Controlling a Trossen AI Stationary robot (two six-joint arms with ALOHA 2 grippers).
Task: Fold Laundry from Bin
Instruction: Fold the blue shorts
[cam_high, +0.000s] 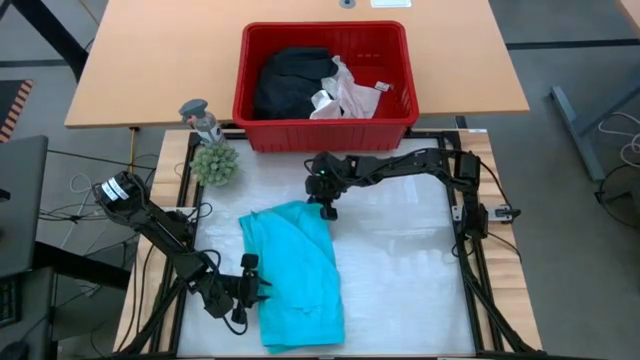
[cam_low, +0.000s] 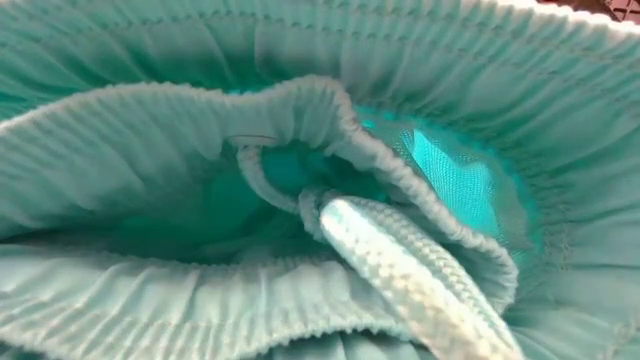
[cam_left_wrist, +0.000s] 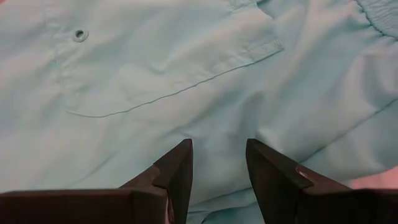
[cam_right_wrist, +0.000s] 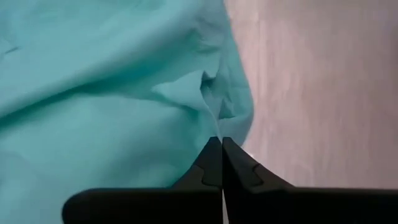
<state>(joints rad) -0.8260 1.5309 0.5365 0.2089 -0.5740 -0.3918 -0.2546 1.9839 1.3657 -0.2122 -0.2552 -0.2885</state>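
**Teal garment flat on table, both grippers at its edges**

Far left, near edge: left gripper (cam_high: 252, 287) low at the left side of the soft teal garment (cam_high: 295, 275), fingers (cam_left_wrist: 177, 168) spread w/ a gap, tips over the cloth by a stitched pocket; can't tell if touching. Behind it, a green spiky ball (cam_high: 215, 163) and a small grey-capped bottle (cam_high: 203, 119) at the back-left corner of the white table mat (cam_high: 400, 260). Centre: teal garment spread lengthwise, elastic waistband & pale drawcord (cam_low: 400, 265) filling the low view. Just right of that, right gripper (cam_right_wrist: 221, 163) at the garment's far right corner, jaws pressed together, pinching the cloth edge. Back, on the tan desk (cam_high: 150, 60): rectangular red plastic bin (cam_high: 395, 75) w/ slotted sides, holding a black garment (cam_high: 290, 80) on the left and white lacy cloth (cam_high: 345, 95) on the right.
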